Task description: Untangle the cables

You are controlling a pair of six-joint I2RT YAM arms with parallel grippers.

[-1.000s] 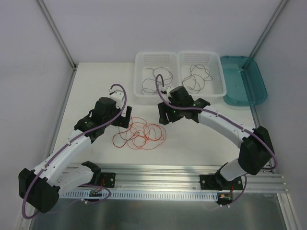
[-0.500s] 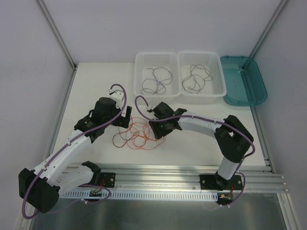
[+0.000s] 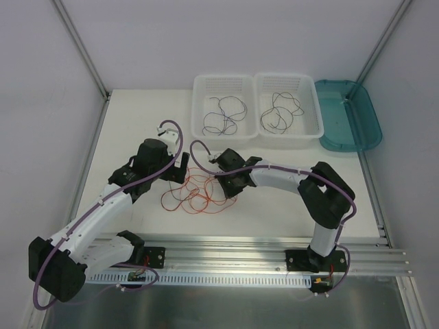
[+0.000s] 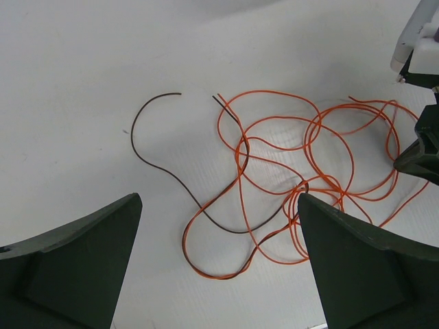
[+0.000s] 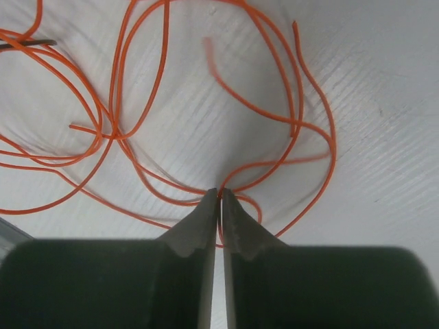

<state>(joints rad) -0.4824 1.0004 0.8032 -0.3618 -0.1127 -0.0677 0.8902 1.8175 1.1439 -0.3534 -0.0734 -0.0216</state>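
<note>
A tangle of thin orange cables lies on the white table between the two arms, with one dark cable winding through its left side. My left gripper hangs open above that side; in its wrist view the wide-apart fingers frame an orange and dark loop. My right gripper is down at the tangle's right edge. In its wrist view the tips are pinched together on an orange strand, which runs up between them.
Two white baskets at the back each hold loose dark cables. A teal tray sits to their right. An aluminium rail runs along the near edge, and grey walls close in both sides.
My right arm swung from near the baskets down and left to the orange tangle, and its jaws closed on a strand. The left arm stayed put.
</note>
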